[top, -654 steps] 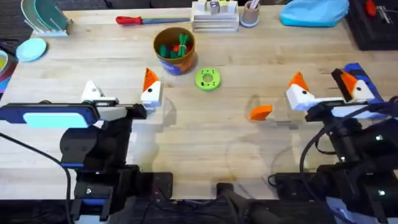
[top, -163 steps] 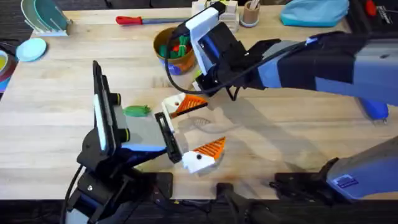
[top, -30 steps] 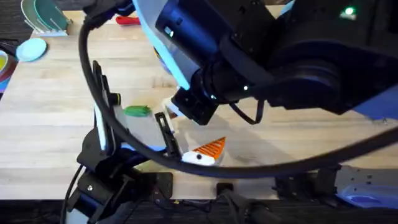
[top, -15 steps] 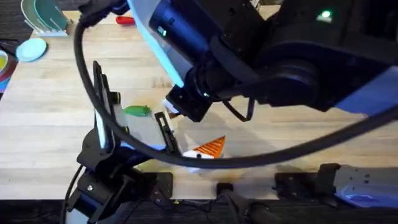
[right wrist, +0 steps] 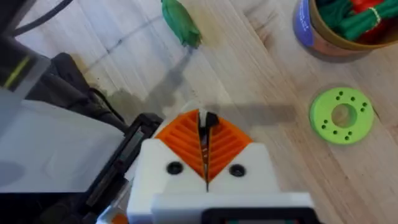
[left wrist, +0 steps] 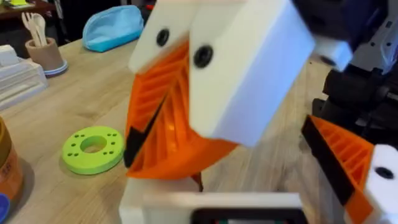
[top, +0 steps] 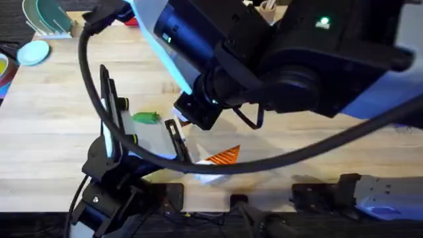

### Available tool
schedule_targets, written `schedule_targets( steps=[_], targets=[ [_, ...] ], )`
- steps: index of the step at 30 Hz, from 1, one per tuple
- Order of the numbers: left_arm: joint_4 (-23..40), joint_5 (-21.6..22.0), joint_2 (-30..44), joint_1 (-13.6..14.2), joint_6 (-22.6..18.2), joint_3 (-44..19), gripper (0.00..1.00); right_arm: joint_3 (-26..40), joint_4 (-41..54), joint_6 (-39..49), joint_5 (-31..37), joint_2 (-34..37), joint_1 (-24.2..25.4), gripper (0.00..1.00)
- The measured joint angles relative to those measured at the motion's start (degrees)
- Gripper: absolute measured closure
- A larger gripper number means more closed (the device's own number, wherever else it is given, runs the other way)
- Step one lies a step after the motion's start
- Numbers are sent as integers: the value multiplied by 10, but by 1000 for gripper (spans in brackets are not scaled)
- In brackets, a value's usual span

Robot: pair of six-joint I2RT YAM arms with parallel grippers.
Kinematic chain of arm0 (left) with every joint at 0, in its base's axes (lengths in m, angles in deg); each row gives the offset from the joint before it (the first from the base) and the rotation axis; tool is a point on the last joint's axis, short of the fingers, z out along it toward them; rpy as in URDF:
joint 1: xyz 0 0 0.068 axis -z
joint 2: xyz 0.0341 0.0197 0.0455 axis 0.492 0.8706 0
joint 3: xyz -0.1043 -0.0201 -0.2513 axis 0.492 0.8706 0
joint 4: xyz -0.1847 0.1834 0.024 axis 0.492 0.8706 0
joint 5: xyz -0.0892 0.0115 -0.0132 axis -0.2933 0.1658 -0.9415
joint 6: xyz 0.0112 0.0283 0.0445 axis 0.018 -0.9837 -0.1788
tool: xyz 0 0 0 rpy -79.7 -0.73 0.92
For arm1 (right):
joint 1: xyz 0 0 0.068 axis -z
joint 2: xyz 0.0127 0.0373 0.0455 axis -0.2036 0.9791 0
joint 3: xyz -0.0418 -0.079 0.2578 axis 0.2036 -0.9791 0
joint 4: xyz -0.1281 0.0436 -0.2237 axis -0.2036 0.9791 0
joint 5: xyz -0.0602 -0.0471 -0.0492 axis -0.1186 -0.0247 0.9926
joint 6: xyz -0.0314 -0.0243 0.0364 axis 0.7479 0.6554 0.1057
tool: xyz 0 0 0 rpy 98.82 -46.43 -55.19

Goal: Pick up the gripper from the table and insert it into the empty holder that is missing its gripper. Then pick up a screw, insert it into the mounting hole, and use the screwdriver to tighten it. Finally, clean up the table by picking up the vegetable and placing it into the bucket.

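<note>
The nearest part of the surface (top: 53,132) is crowded. The left tool (top: 213,135) lies on its side with its fingers spread apart and nothing gripped, one orange ribbed pad (top: 223,156) showing. The right tool (right wrist: 207,121) sits between those fingers, its own two orange pads pressed tightly together. A small dark speck shows at their tips, too small to identify. The orange gripper cannot be told apart from the orange pads crowded around the left tool's white holder (left wrist: 186,199).

The right arm (top: 277,59) rises under the overhead camera as a large dark blur, hiding the middle and far right of the surface beyond the left tool.

The vegetable (top: 145,118) lies flat on bare wood just beyond and left of the left tool, untouched, with open room around it. A green disc (right wrist: 342,115) lies beyond the left tool, and the bucket (right wrist: 329,37) stands farther on, cut off, holding green and red pieces.

Farthest from the left tool are a blue pouch (left wrist: 115,28) and a pale cup (left wrist: 43,53).
</note>
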Motion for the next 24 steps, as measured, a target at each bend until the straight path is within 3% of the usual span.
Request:
schedule_targets(
  steps=[6,12,13,19,24],
  targets=[
    [0,0,0,0,1,0,8,0,2,-1,-1,0,0,975],
    [0,0,0,0,-1,0,8,0,11,-2,19,-7,12,143],
    [0,0,0,0,-2,0,8,0,14,0,22,-11,16,67],
    [-1,0,0,0,-6,0,8,0,15,-1,7,-30,24,37],
    [-1,0,0,0,-8,0,8,0,50,-3,-1,-76,63,37]
  ],
)
